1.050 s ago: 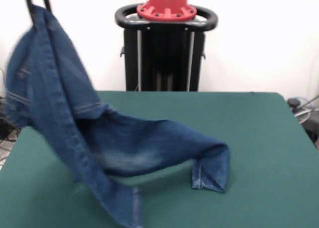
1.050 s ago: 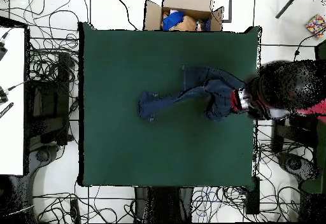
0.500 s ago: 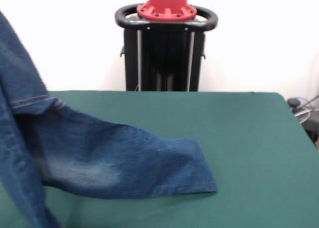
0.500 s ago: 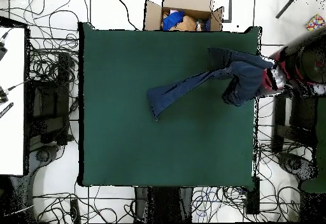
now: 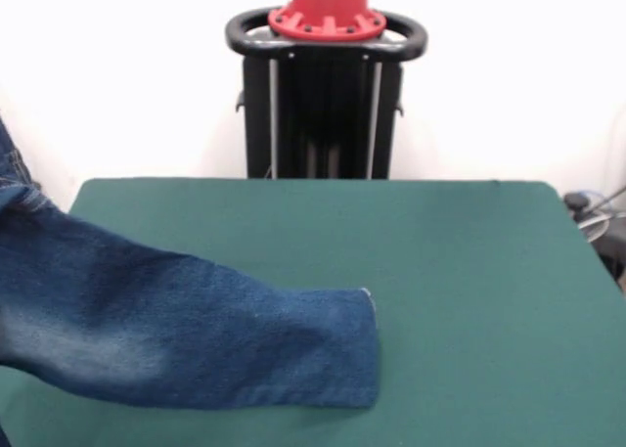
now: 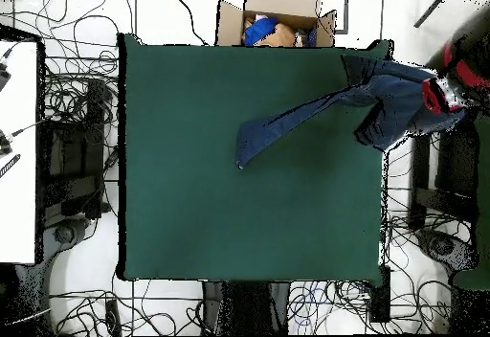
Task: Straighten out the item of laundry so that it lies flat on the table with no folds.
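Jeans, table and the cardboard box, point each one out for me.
jeans (image 5: 186, 339): front view, on the faded leg.
table (image 6: 239, 228): overhead view, on bare green cloth.
cardboard box (image 6: 233, 17): overhead view, on its left flap.

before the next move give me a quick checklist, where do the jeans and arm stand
1. Jeans flat on the table: not ok. One leg trails across the cloth; the rest is lifted past the table's edge.
2. Folds gone: not ok. The lifted part hangs bunched in the overhead view.
3. Leg hem on the table: ok. It lies on the green cloth, well inside the edges.
4. Gripper hold on the jeans: cannot tell. Its red end sits at the raised denim, but the grasp itself is hidden.
5. Gripper over the table: not ok. It is out beyond the edge.
6. Room to lay the jeans out: ok. The cloth around the leg is bare.
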